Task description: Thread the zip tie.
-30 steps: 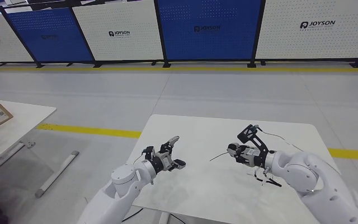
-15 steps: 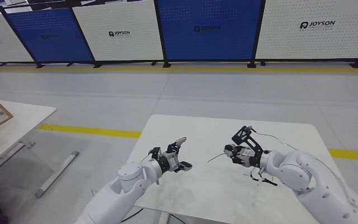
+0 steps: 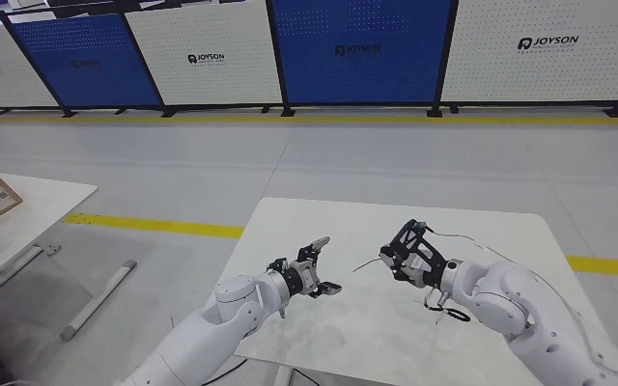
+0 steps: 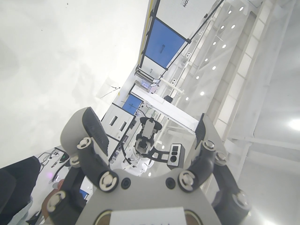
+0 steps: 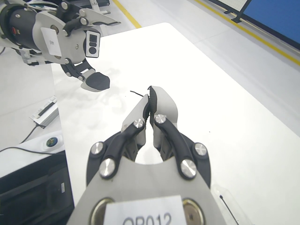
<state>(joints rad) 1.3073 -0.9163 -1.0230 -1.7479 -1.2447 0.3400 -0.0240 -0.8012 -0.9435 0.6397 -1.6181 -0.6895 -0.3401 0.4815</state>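
Left gripper (image 3: 326, 264): we see it over the left half of the table (image 3: 386, 217), jaws spread wide with nothing between the pads (image 4: 95, 127). From the right wrist it (image 5: 106, 52) points across toward the other gripper.

Zip tie (image 3: 365, 264): a thin black strand, one end pinched in the right gripper. We see the free end (image 5: 136, 93) poking out toward the left gripper without touching it.

Right gripper (image 3: 387, 258): just right of the table's middle. Its jaws (image 5: 150, 97) are pressed together on the zip tie.

Table (image 5: 199, 83): white, with rounded corners. We see it under both grippers.
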